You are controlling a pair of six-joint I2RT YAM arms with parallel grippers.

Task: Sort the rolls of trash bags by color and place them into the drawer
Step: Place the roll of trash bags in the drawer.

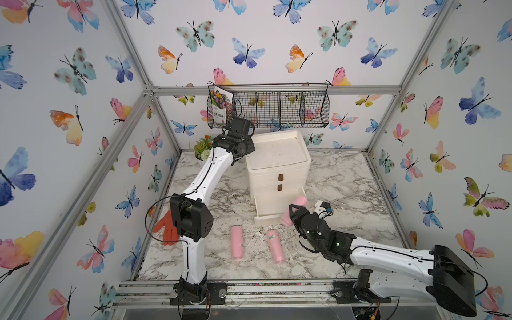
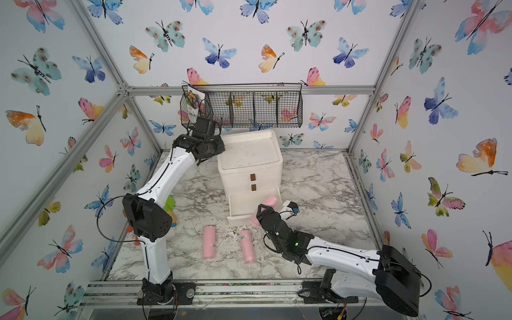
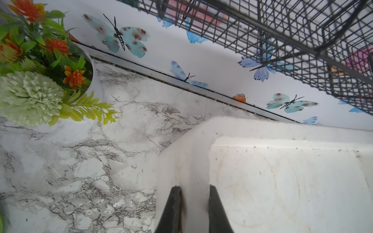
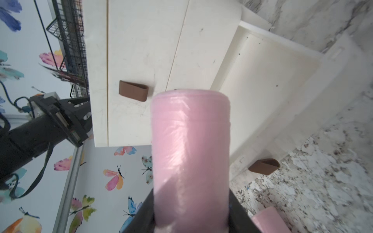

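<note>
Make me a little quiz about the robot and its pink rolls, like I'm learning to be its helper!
1. True or false: the right gripper is holding a green roll.
2. How many pink rolls lie loose on the marble table? A) one B) two C) four
3. Fill in the blank: the drawer that stands open on the white cabinet is the ____ one.

Key:
1. False. It holds a pink roll.
2. B, two.
3. Bottom.
</note>
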